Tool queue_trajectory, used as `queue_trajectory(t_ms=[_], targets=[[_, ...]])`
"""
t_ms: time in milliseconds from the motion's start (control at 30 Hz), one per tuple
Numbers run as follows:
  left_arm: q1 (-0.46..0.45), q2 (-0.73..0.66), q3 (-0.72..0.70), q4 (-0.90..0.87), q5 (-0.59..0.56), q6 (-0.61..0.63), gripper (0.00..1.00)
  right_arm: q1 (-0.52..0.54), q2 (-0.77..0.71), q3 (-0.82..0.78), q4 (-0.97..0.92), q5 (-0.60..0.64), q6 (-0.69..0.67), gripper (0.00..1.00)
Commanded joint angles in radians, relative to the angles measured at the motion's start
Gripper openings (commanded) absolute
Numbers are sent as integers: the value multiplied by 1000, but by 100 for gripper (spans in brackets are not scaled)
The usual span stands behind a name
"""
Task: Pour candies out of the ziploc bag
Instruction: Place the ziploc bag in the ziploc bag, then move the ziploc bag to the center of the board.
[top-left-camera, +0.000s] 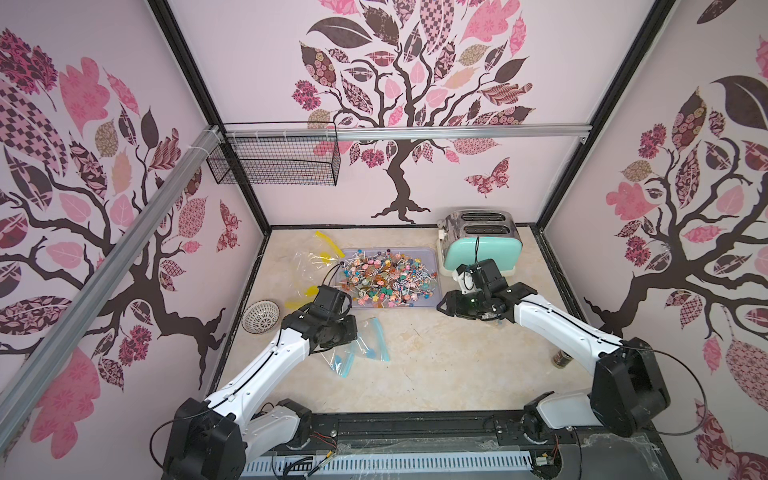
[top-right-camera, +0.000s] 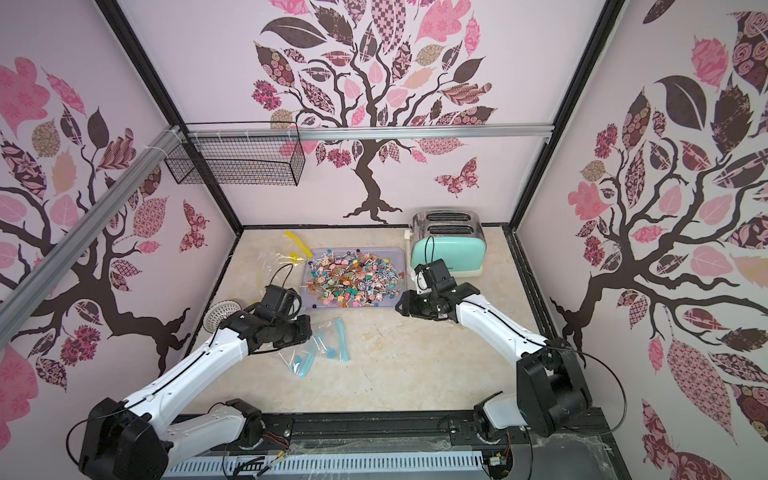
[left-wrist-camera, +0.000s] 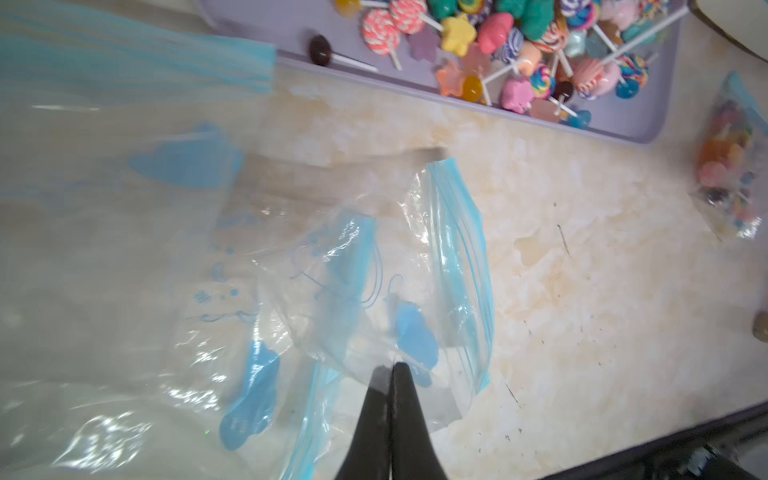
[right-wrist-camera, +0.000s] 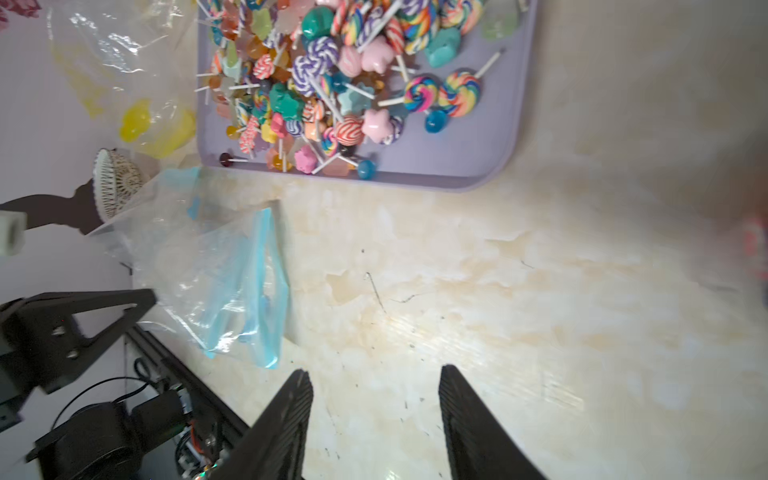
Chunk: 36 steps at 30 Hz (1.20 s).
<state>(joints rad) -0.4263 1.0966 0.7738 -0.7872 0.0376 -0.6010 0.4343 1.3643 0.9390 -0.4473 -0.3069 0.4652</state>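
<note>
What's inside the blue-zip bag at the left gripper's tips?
The blue-zip bag looks empty: through its clear plastic only blue print and the table show. The folds by the left gripper are blurred, so a stray candy could hide there.

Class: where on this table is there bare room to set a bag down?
Bare: the table in front of the tray, between the blue bags and the right arm. Crowded: the tray, heaped with candies; yellow bags and bowl by the left wall.
</note>
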Motion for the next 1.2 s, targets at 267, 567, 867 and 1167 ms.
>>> queue_trajectory(t_ms=[267,567,867,1167], targets=[[-5,6,32,-135,-134,-82,98,-306,-34,-80,-92,295,-100,59],[-133,-25,232,-131,-82,-11,98,-382,-47,-176,-31,346,-53,61],[-174,41,255,-69,-46,-2,98,-384,65,-194,41,268,-23,46],[-174,6,249,-95,-66,6,98,-383,68,-190,29,209,-30,0]])
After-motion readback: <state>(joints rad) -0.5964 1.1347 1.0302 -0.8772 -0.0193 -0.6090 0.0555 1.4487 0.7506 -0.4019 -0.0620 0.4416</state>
